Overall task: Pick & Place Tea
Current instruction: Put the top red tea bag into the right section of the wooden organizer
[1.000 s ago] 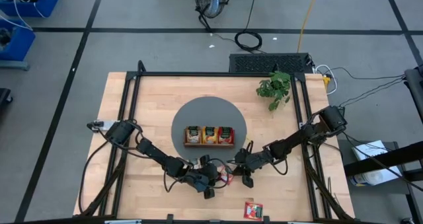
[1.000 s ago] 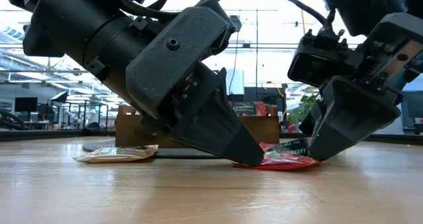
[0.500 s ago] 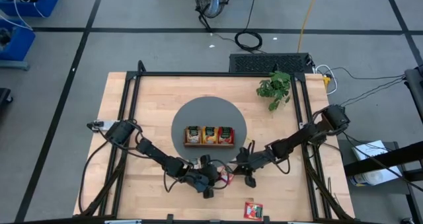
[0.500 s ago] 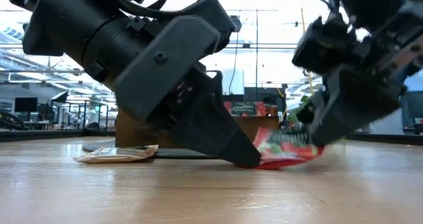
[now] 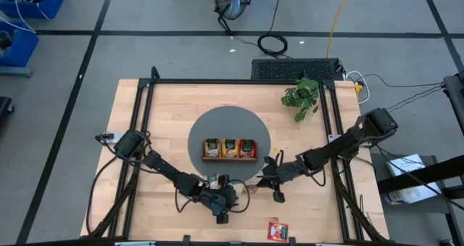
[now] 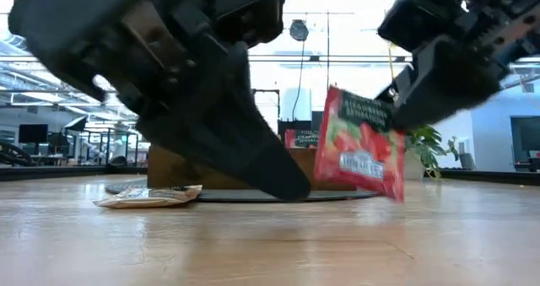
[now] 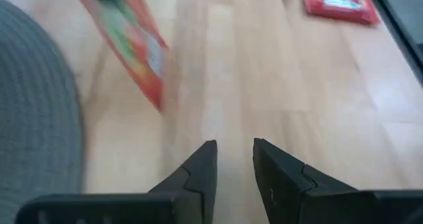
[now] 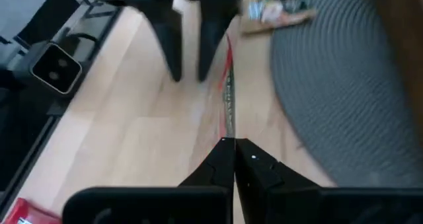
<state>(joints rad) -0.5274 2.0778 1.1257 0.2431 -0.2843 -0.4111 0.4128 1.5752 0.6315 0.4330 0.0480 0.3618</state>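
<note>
Now the right gripper (image 6: 396, 96) jaws grip a red tea packet (image 6: 359, 143) off the table (image 6: 270, 244).

red packet (image 7: 125, 42): motion-blurred, label unreadable
spare packet (image 7: 338, 0): cut by frame edge (top)
tray (image 6: 169, 168): mostly hidden behind left arm

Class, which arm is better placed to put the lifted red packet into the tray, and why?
The right. Its gripper is shut on the red packet, hanging clear of the table, near the tray. The left gripper is open, holding nothing.
</note>
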